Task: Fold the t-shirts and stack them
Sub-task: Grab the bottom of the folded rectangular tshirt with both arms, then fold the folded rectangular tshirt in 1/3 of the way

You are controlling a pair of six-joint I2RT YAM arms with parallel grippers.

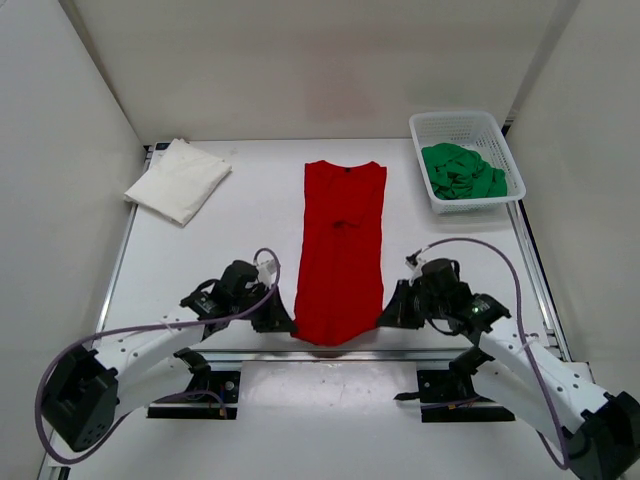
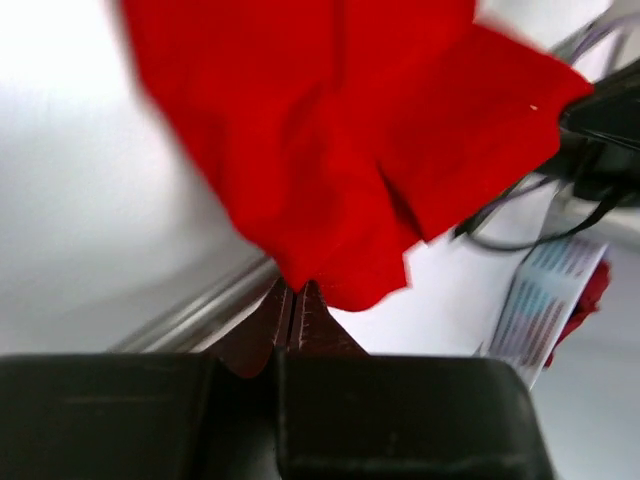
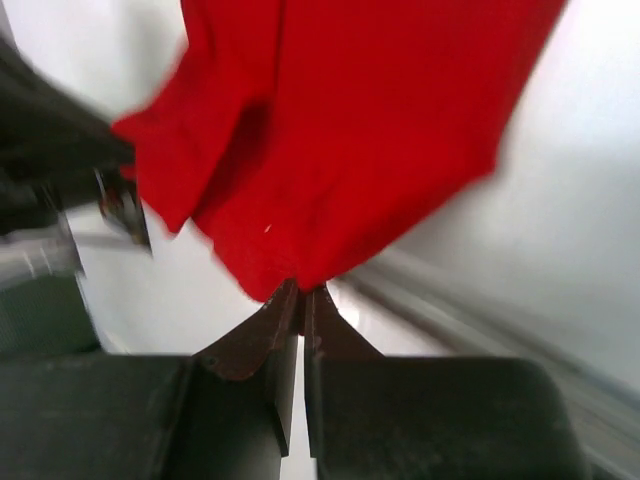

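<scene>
The red t-shirt (image 1: pixel 342 250) lies as a long narrow strip in the middle of the table, collar at the far end. My left gripper (image 1: pixel 283 322) is shut on its near left hem corner (image 2: pixel 300 270). My right gripper (image 1: pixel 388 316) is shut on its near right hem corner (image 3: pixel 300 270). The cloth hangs bunched from both grips just above the table. The white t-shirt (image 1: pixel 178 179) lies folded at the far left. The green t-shirt (image 1: pixel 460 172) is crumpled in the white basket (image 1: pixel 497 139) at the far right.
White walls close in the table on the left, back and right. A metal rail (image 1: pixel 340 354) runs along the table's near edge, just on the near side of both grippers. The right arm's cable (image 1: pixel 478 244) loops above the table by the basket.
</scene>
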